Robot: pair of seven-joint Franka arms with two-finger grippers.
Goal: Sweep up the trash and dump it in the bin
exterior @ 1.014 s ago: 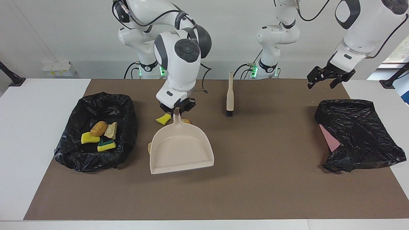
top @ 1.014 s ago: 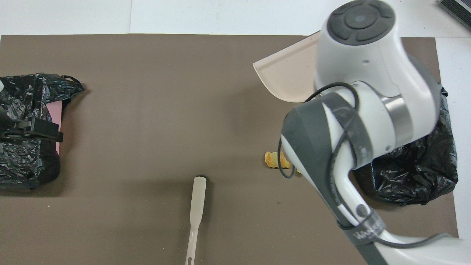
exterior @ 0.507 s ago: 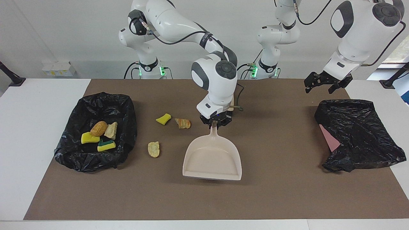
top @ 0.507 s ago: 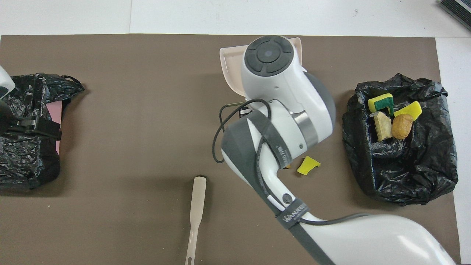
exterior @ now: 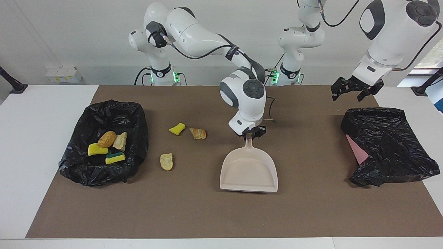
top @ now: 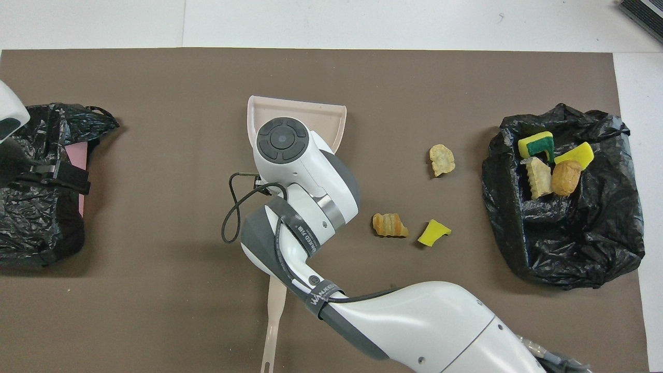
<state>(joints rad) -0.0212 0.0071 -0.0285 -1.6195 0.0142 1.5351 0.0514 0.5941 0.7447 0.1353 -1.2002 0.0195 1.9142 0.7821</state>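
Note:
My right gripper (exterior: pixel 250 134) is shut on the handle of the beige dustpan (exterior: pixel 249 173), which is low over the middle of the brown mat with its mouth away from the robots. In the overhead view only the pan's rim (top: pixel 300 106) shows past the wrist. Loose trash lies on the mat between pan and bin: a yellow sponge piece (exterior: pixel 177 128) (top: pixel 433 232), a brown bread chunk (exterior: pixel 198 133) (top: pixel 389 225) and a tan chunk (exterior: pixel 166 161) (top: pixel 442 159). The black-lined bin (exterior: pixel 136 117) (top: pixel 570 259) holds several scraps (exterior: pixel 107 145). My left gripper (exterior: pixel 347 94) (top: pixel 62 176) is open, in the air.
The beige brush (top: pixel 274 316) lies nearer to the robots than the pan, only its front end hidden under my right arm. A second black bag (exterior: pixel 387 138) (top: pixel 36 233) with something pink (exterior: pixel 356 150) in it lies at the left arm's end, under my left gripper.
My right gripper has carried the dustpan from beside the bin toward the left arm's end, to the middle of the mat. The loose scraps now show. The left gripper has barely moved.

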